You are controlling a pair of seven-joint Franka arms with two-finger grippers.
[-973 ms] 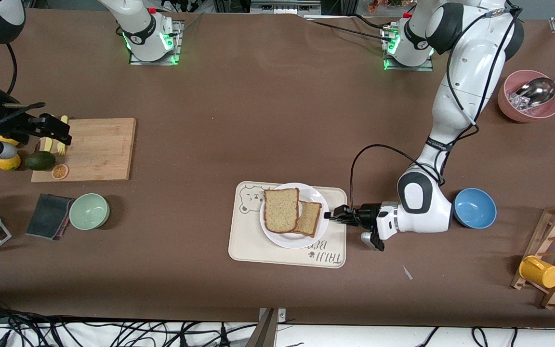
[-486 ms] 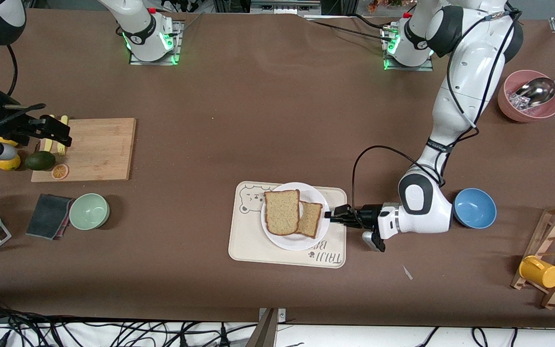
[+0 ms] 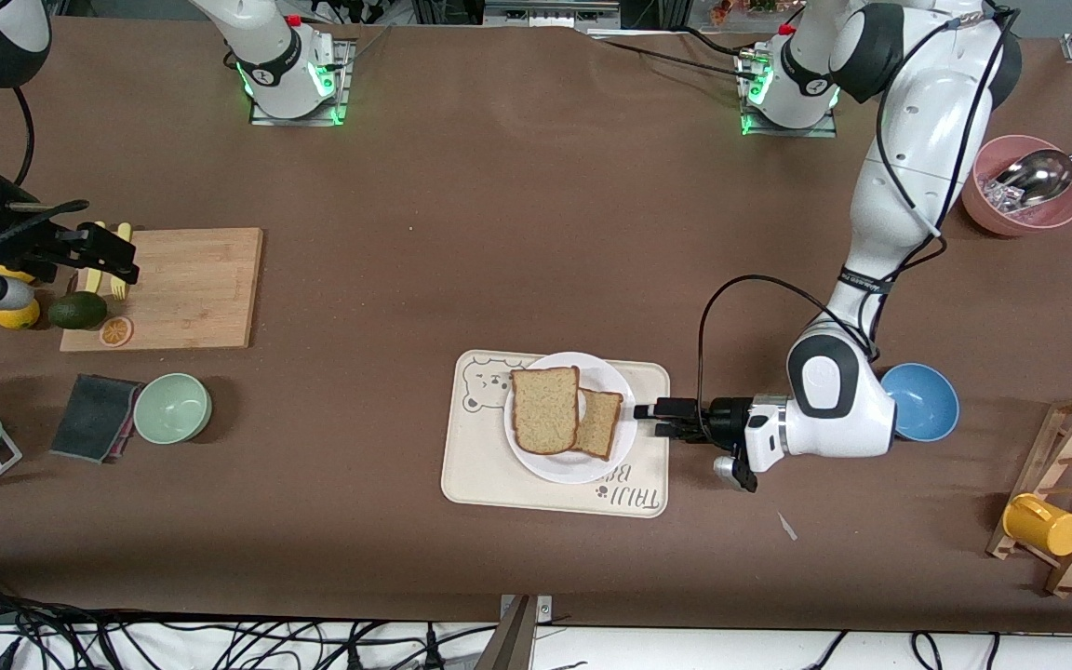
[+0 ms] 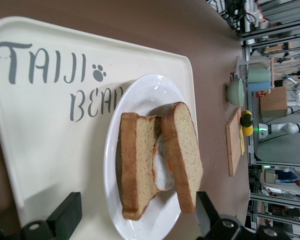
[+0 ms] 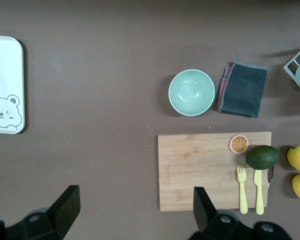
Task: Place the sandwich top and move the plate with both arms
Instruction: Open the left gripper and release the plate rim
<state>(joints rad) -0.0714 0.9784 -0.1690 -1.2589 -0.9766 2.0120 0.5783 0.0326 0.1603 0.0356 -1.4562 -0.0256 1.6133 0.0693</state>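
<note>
front view: we see plate (image 3: 569, 465) on the bear tray (image 3: 489, 484), sandwich top (image 3: 544, 408) leaning on the darker slice (image 3: 599, 423); bare table all round the tray.
left gripper (image 3: 655, 419): beside the plate rim at the tray edge, fingers spread, nothing held; earlier clamped on the rim, now backed off.
left wrist view: fingers (image 4: 65, 216) wide apart, plate between.
right wrist view: right gripper (image 5: 135, 210) waits spread and empty over the cutting board (image 5: 210, 170).

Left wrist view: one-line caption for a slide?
Open left gripper facing the plate, sandwich top leaning on the egg slice.
</note>
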